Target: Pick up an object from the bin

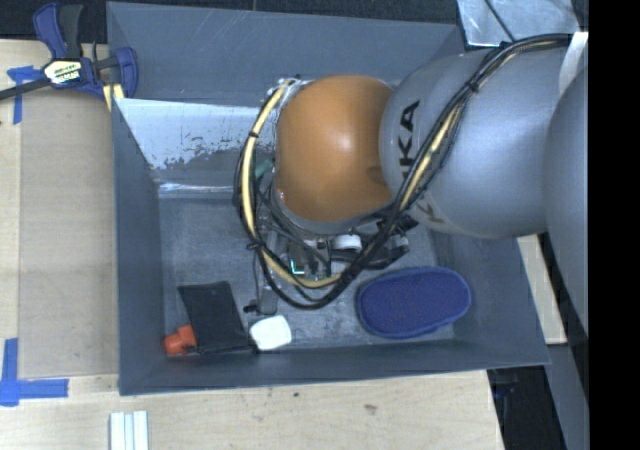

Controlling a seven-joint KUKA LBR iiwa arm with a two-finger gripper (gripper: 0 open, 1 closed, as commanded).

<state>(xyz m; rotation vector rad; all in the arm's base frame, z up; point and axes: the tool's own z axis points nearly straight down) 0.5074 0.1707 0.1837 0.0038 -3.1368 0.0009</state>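
Note:
My gripper (pixel 304 256) hangs under the arm's orange cover, low over the middle of the bin floor. Just below and to its left a small white rounded piece (pixel 270 332) lies by the front wall. A flat black rectangular block (pixel 212 316) rests left of the white piece, with a small orange piece (pixel 180 341) at its lower left corner. Right of the gripper sits a blue oval pad (pixel 415 300).
The arm and its cables cover the right and back of the bin. Bare floor shows at the left, behind the black block, up to the sloping left and back walls.

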